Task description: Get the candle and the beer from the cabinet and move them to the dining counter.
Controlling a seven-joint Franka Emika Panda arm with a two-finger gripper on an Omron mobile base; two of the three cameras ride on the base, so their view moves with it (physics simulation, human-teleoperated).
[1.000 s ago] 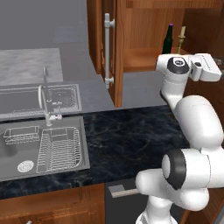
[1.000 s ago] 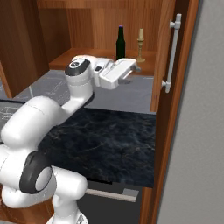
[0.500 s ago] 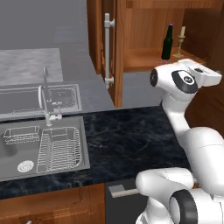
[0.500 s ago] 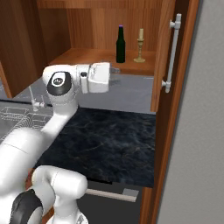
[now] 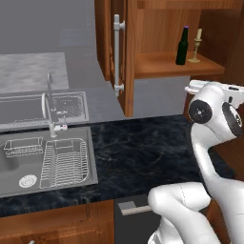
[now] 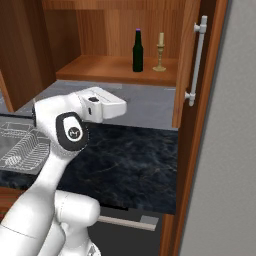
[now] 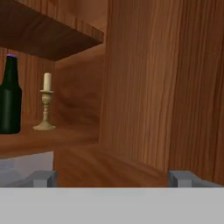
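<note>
Claw (image 7: 111, 179) wide open, empty, below cabinet (image 6: 112, 70) shelf level, facing its right side wall. Beer (image 6: 138, 50) & candle (image 6: 160, 52) stand side by side near shelf's right end, apart from each other; shelf's left part bare. Doors swung open.

steel sink (image 5: 28, 164) with a wire rack (image 5: 64, 161) and faucet (image 5: 50, 107), black counter (image 5: 143, 155).

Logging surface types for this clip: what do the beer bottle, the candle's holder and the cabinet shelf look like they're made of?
The beer: dark green, glossy, probably glass, with a purple cap. The candle: matte cream stick, likely wax, in a yellowish holder with a flared base, possibly brass. The cabinet shelf: reddish-brown wood with visible grain and a satin look.
</note>
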